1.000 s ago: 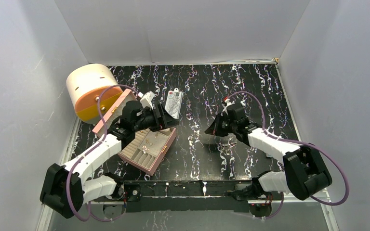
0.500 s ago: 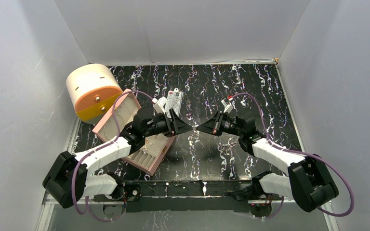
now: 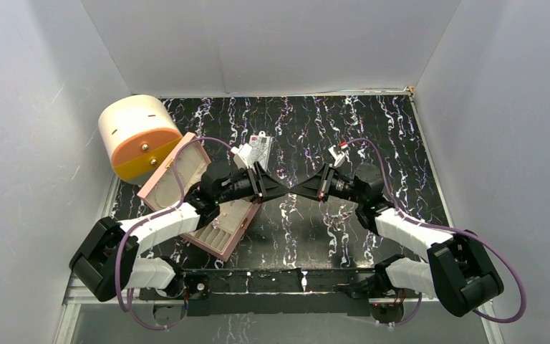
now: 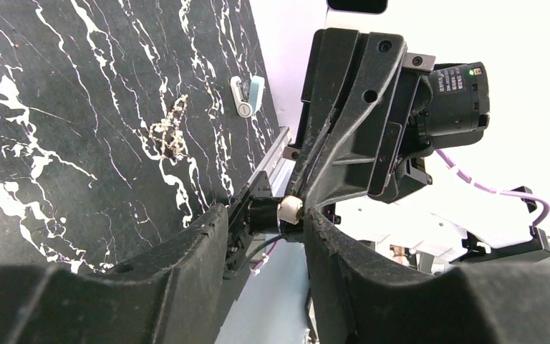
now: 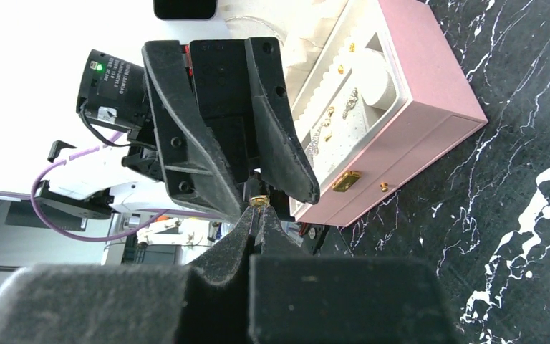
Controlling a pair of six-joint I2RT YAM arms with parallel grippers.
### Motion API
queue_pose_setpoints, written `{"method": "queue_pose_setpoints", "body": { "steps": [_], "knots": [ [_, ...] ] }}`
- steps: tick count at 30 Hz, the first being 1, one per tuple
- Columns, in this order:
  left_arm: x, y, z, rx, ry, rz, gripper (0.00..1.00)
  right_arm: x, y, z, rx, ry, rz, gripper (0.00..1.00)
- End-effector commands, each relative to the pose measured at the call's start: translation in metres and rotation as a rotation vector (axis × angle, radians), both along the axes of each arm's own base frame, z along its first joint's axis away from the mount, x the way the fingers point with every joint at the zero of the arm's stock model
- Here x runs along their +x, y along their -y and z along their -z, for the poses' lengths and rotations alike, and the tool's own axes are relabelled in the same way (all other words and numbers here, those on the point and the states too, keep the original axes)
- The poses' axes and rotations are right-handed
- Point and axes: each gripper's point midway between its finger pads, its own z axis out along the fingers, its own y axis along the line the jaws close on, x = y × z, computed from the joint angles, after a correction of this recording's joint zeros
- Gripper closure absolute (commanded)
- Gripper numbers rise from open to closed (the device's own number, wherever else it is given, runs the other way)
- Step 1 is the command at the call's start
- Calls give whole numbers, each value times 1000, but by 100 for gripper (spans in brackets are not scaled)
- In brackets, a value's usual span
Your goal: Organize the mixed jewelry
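Observation:
My right gripper (image 5: 258,210) is shut on a tiny gold-coloured stud (image 5: 258,201) with a pale bead end (image 4: 290,208), held up above the table. My left gripper (image 4: 266,213) meets it tip to tip, its jaws still apart on either side of the stud. In the top view both grippers, left (image 3: 285,191) and right (image 3: 303,192), touch noses mid-table. The open pink box (image 5: 430,86) holds several small gold studs and chain pieces (image 5: 329,123) on its cream tray. A small heap of thin chain (image 4: 170,130) lies on the black marbled table.
A white and orange cylinder (image 3: 134,136) stands at the back left beside the box's raised lid (image 3: 175,170). A clear packet with a white card (image 3: 259,147) lies behind the grippers. A light-blue block (image 4: 257,92) with a silvery clip sits near the table edge.
My left gripper has swung right from above the pink box to meet the right gripper, and its jaws have narrowed. The right gripper rose and moved left with the stud.

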Motion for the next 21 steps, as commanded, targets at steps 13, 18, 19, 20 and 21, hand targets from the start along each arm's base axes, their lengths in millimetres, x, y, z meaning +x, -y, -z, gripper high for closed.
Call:
{"method": "queue_pose_setpoints", "body": {
  "steps": [13,18,19,20,21],
  "knots": [
    [-5,12,-31,-105,31,66,67,-6,1,-17,61,59,-29,100],
    [-5,14,-34,-119,36,72,70,-6,0,-15,57,56,-32,100],
    [-5,14,-34,-120,37,72,71,-6,0,-14,56,53,-33,100],
    [-4,14,-35,-121,38,72,71,-6,-1,-14,56,55,-35,100],
    [-5,14,-35,-122,37,73,72,-6,-1,-14,55,55,-35,100]
  ]
}}
